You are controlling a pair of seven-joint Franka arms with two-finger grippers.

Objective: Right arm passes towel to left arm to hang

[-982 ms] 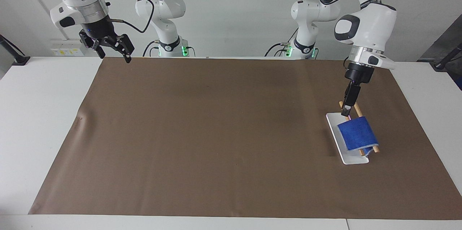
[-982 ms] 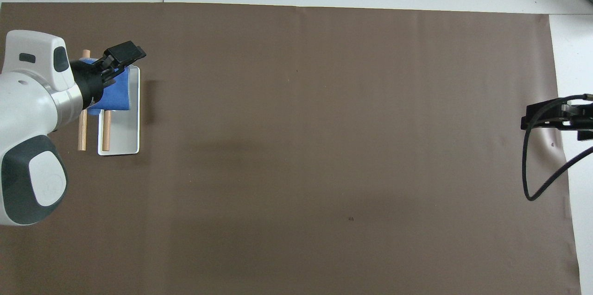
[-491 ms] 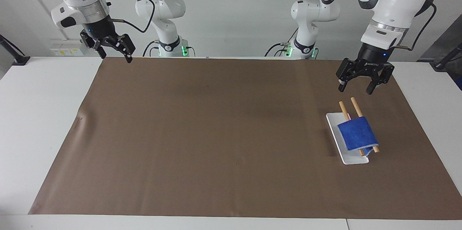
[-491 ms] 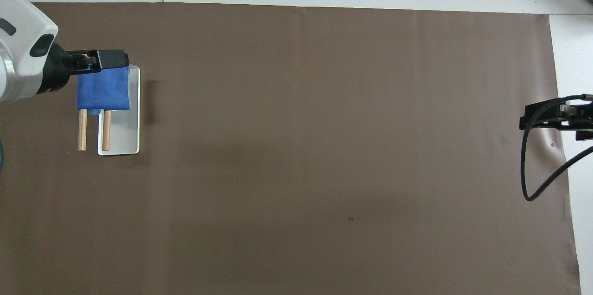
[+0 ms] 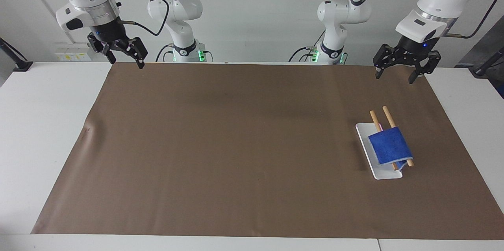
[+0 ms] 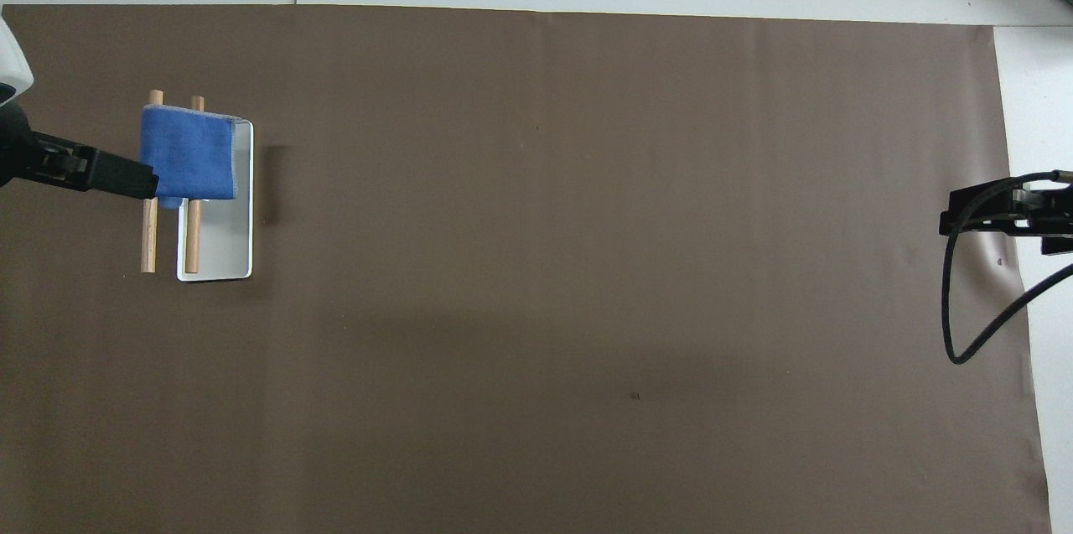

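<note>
The blue towel [image 5: 390, 147] hangs draped over two wooden rods [image 5: 388, 115] of a small rack with a white base [image 5: 380, 172], toward the left arm's end of the table. It also shows in the overhead view [image 6: 188, 152]. My left gripper [image 5: 395, 75] is open and empty, raised in the air over the brown sheet's edge, apart from the rack. In the overhead view the left gripper [image 6: 101, 172] shows beside the towel. My right gripper [image 5: 126, 61] is open and empty, raised over the sheet's corner at the right arm's end, where the arm waits; it also shows in the overhead view [image 6: 1006, 211].
A large brown sheet [image 5: 236, 144] covers most of the white table [image 5: 47, 125]. The rack's rods [image 6: 149, 241] stick out of the towel at both ends, above the white base [image 6: 222, 253].
My left gripper has risen from the towel's edge at the rods, turned, and now hangs high and away from the rack. The towel stays on the rods. The right arm barely moved.
</note>
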